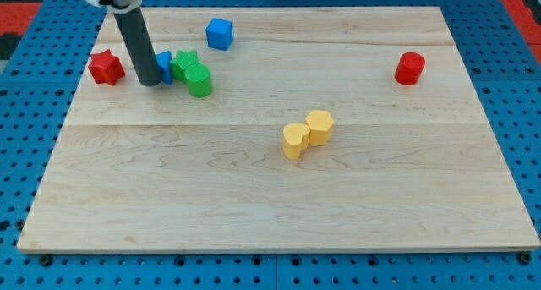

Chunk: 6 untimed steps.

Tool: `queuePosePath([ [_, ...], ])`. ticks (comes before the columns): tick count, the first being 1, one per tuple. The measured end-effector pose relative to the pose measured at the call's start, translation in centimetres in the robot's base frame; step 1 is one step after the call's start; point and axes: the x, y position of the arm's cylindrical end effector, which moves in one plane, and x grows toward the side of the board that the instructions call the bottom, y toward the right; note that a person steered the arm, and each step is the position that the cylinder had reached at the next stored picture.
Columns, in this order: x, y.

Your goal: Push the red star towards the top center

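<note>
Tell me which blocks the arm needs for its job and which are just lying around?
For the job:
- red star, near the view's left edge
- my tip, to the star's right, apart from it, against a partly hidden blue block

Just lying about:
- blue cube
- green star and another green block
- two yellow blocks
- red cylinder

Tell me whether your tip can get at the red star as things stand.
Probably yes. My tip sits just to the view's right of the red star, with bare board between them. The blue block and green blocks lie on my tip's far side, out of the way.
</note>
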Motion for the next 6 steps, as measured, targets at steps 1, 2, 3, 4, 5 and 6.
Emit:
queuePosePath([
  [1, -4.1, 0.1],
  [2, -7.1, 1.4],
  [3, -7.3, 4.0],
  [4, -7.4, 4.9],
  [5, -9.0, -1.1],
  [6, -5.6, -5.8],
])
